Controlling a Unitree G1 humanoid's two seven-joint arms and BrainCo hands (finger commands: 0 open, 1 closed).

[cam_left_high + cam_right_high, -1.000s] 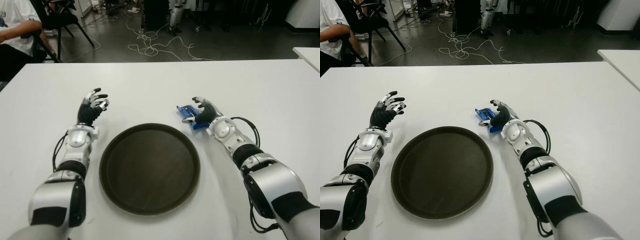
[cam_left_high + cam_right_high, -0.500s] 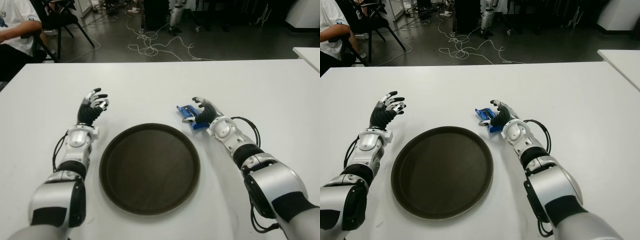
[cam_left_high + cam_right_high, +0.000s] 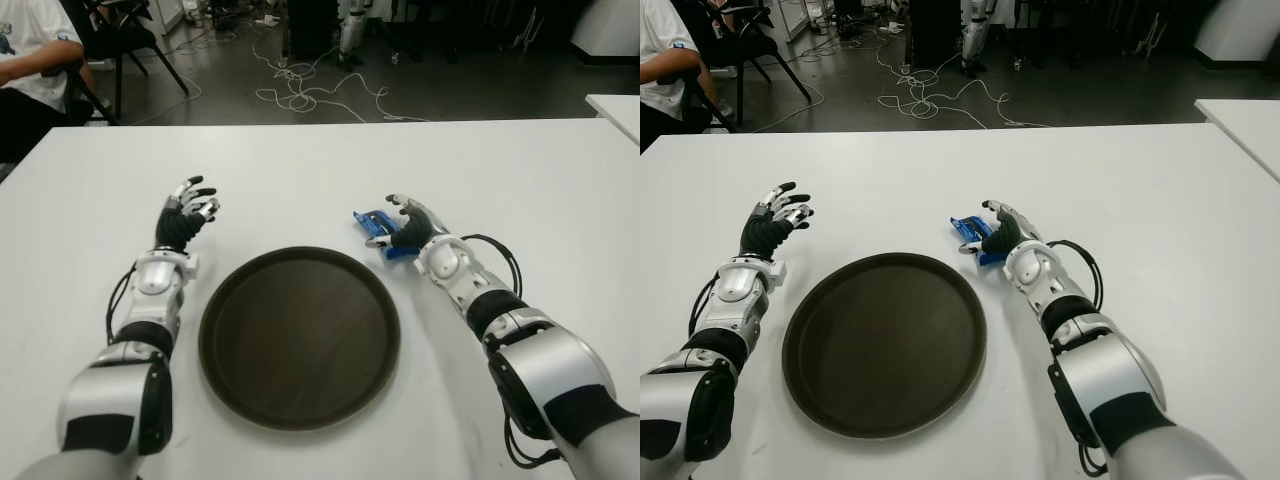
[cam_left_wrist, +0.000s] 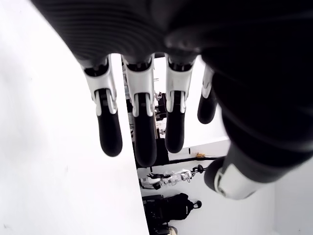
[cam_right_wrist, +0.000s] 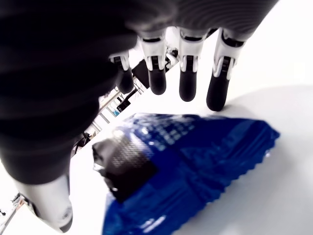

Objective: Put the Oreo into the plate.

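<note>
The left hand [image 3: 186, 215] shows to the left of the plate [image 3: 299, 336], a little beyond its far edge, with its fingers [image 4: 138, 133] loosely spread and nothing in them. I judge it is kept aside there because this task needs only the other arm. The plate, dark and round, lies in the middle of the table [image 3: 300, 170] with nothing in it.

Just beyond the right part of the plate's far rim lies the Oreo [image 3: 382, 233], a blue pack, flat on the table and not yet lifted. The right hand [image 3: 409, 226] is over it from the right, with the fingers [image 5: 187, 84] stretched above the pack and the thumb at its near side, so the hand is cupped around it but not yet closed. This position seems a preparation for a grasp. The pack's long axis runs from the plate's rim away to the far left, with its far end pointing away from the robot.
</note>
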